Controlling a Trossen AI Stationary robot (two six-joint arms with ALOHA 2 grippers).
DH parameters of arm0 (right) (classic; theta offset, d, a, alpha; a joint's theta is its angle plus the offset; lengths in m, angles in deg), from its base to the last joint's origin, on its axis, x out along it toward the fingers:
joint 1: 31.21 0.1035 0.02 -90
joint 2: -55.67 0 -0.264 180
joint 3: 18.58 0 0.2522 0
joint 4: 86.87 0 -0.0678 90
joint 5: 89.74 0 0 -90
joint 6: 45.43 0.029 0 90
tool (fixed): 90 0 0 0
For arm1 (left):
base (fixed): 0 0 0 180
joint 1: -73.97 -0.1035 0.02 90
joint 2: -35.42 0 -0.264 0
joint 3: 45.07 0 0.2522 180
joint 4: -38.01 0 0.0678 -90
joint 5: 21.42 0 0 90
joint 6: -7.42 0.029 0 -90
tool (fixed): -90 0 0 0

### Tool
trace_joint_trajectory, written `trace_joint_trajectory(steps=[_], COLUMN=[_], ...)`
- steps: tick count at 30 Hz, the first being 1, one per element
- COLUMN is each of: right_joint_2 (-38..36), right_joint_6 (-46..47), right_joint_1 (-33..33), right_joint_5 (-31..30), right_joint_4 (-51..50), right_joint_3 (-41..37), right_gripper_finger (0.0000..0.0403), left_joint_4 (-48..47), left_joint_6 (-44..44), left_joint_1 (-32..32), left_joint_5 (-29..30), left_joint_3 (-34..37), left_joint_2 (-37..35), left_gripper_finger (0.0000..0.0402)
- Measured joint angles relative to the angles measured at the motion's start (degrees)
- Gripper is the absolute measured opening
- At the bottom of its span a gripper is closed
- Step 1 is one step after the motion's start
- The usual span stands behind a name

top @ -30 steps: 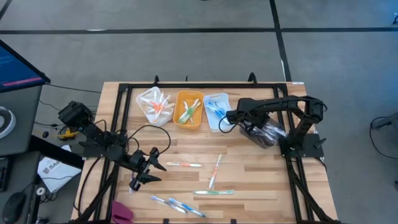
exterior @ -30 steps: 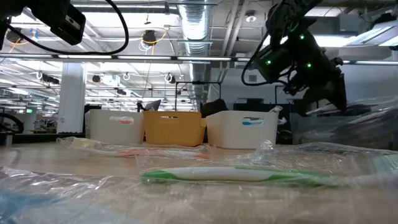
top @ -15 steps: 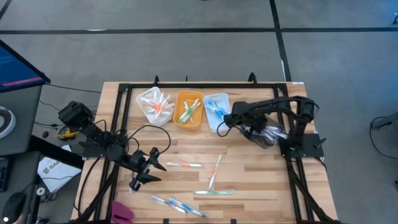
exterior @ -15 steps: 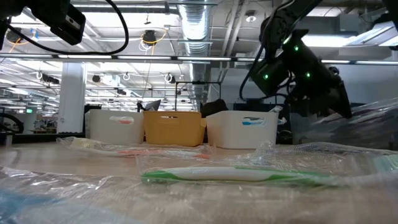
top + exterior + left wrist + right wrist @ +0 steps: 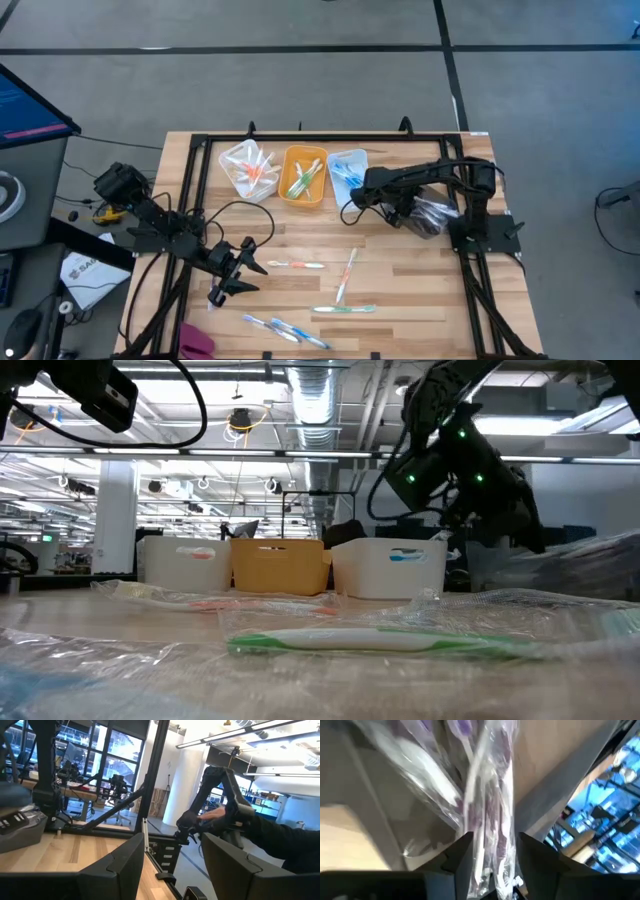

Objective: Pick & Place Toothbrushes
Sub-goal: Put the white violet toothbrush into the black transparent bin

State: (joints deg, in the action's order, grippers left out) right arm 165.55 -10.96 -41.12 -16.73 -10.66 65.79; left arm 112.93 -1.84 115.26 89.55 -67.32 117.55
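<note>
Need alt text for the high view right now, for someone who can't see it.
The right gripper hovers at the dark grey bin holding purple toothbrushes, right of the white bin holding blue toothbrushes, beside an orange bin and a clear one. More wrapped toothbrushes lie scattered on the wooden table, and the left gripper waits over its left side.

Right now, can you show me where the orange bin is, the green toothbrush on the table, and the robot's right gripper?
orange bin (image 5: 283, 190): high view, on its left wall.
green toothbrush (image 5: 380, 643): low view, middle of its handle.
right gripper (image 5: 362, 186): high view, between its fingertips, at the rightmost bin.
</note>
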Motion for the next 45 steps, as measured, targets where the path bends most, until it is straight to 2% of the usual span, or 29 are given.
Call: trace_joint_trajectory(steps=[4,9,14,20,24,27,30,33,35,38,45], right_joint_2=[-0.57,-5.53,-14.67,-26.21,-31.55,-33.58,-33.85,-33.46,-32.24,-29.77,-21.28], right_joint_6=[-0.42,1.01,8.66,18.62,25.38,28.56,27.20,22.59,19.68,14.66,5.27], right_joint_1=[1.76,4.51,8.12,17.64,26.44,33.48,40.00,45.52,48.05,51.50,54.92], right_joint_5=[0.21,0.43,0.50,1.28,-0.02,-3.20,-5.98,-7.36,-8.45,-9.41,-9.11], right_joint_4=[0.18,0.04,-0.01,0.72,4.43,9.92,17.18,24.96,31.04,37.93,52.15], right_joint_3=[2.59,3.96,4.04,4.06,4.06,4.06,4.06,4.01,4.00,3.78,3.84], right_gripper_finger=[0.0154,0.0151,0.0128,0.0109,0.0108,0.0108,0.0108,0.0109,0.0109,0.0109,0.0109], left_joint_4=[-0.09,-0.15,-1.08,-8.74,-23.14,-38.52,-57.71,-70.09,-75.57,-78.95,-88.88], left_joint_6=[0.01,0.01,3.62,10.85,13.11,13.78,12.16,6.87,3.59,-1.00,-16.56], left_joint_1=[-0.01,-0.01,1.03,5.60,10.31,13.41,15.72,16.83,17.82,18.73,19.97], left_joint_5=[0.00,-0.02,0.00,0.45,3.55,11.03,16.59,17.14,17.11,16.97,16.53], left_joint_3=[0.00,0.00,0.00,-3.05,-10.92,-19.61,-28.43,-35.33,-37.66,-38.29,-38.23], left_joint_2=[0.00,0.00,0.00,0.00,0.00,0.00,0.07,0.96,2.28,5.73,13.82], left_gripper_finger=[0.0191,0.0191,0.0191,0.0191,0.0191,0.0191,0.0191,0.0191,0.0191,0.0191,0.0191])
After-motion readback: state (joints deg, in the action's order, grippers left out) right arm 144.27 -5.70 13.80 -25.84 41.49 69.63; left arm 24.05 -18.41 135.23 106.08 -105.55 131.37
